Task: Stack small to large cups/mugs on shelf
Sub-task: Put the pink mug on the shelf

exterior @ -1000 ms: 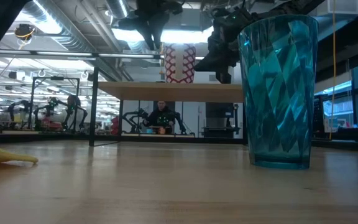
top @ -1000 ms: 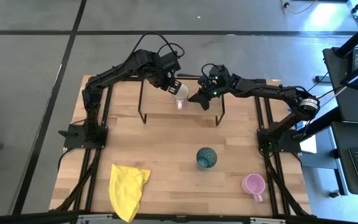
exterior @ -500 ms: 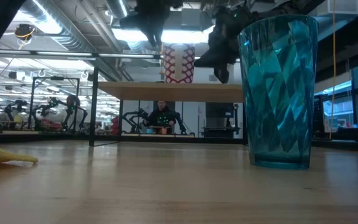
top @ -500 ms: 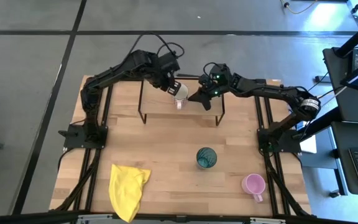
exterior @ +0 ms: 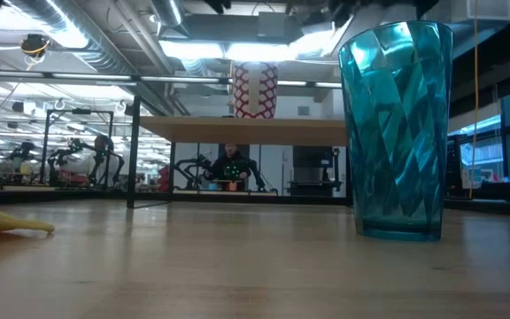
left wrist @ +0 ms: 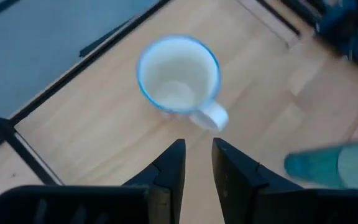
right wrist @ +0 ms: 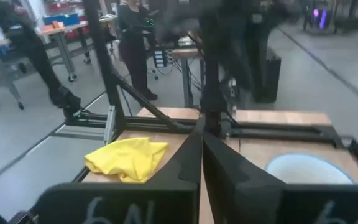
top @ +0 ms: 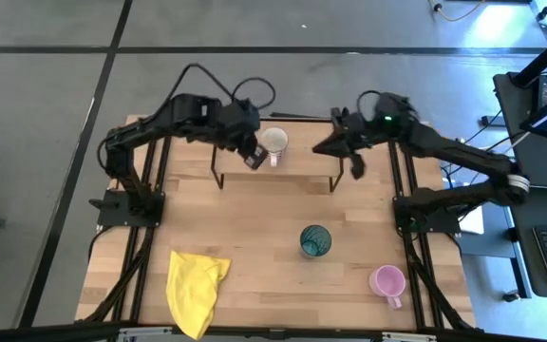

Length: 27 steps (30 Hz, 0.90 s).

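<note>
The white mug (top: 273, 144) stands upright on the shelf board (top: 302, 163); the low view shows its red-patterned side (exterior: 255, 90) on the board (exterior: 237, 130). My left gripper (top: 254, 158) hovers just left of and above it, narrowly open and empty, with the mug (left wrist: 179, 74) ahead of its fingertips (left wrist: 197, 155). My right gripper (top: 323, 147) is shut and empty over the shelf's right end; it shows in its own wrist view (right wrist: 201, 134). The teal cup (top: 315, 240) and the pink mug (top: 387, 281) stand on the table.
A yellow cloth (top: 196, 290) lies at the table's near left. The teal cup (exterior: 397, 133) stands close in front of the low camera. The shelf's black wire legs (top: 218, 179) rest on the table. People and benches show in the room behind.
My left gripper has risen beside the white mug, and my right gripper has drawn back toward the right edge. Both have gone up out of the low view. The mug stays upright on the shelf.
</note>
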Motion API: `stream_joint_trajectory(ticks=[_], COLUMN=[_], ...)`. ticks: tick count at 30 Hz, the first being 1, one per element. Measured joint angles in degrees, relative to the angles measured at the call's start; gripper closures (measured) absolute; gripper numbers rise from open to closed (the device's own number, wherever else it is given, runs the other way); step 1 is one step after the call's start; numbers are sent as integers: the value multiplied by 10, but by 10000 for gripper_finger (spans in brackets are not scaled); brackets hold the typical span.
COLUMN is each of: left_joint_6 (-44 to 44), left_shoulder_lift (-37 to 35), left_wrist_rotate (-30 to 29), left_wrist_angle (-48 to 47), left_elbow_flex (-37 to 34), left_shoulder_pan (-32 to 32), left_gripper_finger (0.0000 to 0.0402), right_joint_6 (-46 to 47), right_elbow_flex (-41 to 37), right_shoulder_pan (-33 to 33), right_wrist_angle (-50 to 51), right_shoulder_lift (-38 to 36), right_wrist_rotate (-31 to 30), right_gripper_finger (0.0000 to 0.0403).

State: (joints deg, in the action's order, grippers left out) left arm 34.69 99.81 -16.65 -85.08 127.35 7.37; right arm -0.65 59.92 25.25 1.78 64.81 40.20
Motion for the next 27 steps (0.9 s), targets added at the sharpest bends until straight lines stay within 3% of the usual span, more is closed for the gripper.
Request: stream_joint_trajectory(ticks=[5,10,14,20,27], left_joint_6=[-34,-48,-45,-74,-99], left_shoulder_lift=[-2,-1,-1,-1,-1], left_wrist_rotate=[-30,-36,-39,-66,-74], left_wrist_angle=[-2,-2,-1,22,64], left_elbow_flex=[0,0,0,0,0], left_shoulder_pan=[-62,-114,-139,-173,-189], left_gripper_finger=[327,327,327,327,327], right_joint_6=[-4,134,153,123,65], right_elbow_flex=[0,0,0,5,102], right_shoulder_pan=[-12,-31,-62,-158,-287], right_wrist_angle=[47,120,245,390,528], right_shoulder_lift=[-85,-148,-176,-185,-153], right_wrist_rotate=[2,10,19,-112,-300], right_gripper_finger=[386,395,397,397,398])
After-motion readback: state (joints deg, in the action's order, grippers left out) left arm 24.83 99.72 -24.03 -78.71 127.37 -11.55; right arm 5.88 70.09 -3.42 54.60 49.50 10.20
